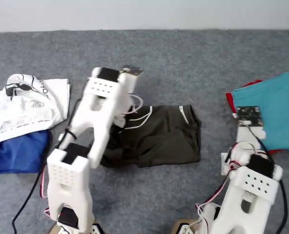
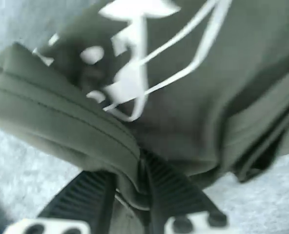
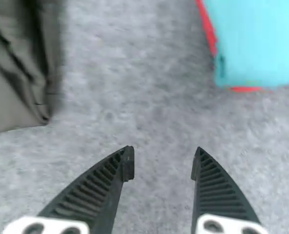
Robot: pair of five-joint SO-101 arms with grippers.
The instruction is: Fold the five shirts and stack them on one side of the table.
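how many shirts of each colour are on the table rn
white shirt: 1
blue shirt: 1
dark olive shirt: 1
teal shirt: 1
red shirt: 1, mostly hidden under the teal one
Total: 5 shirts

Lab bench: grey felt table, bare white wall (two robot arms).
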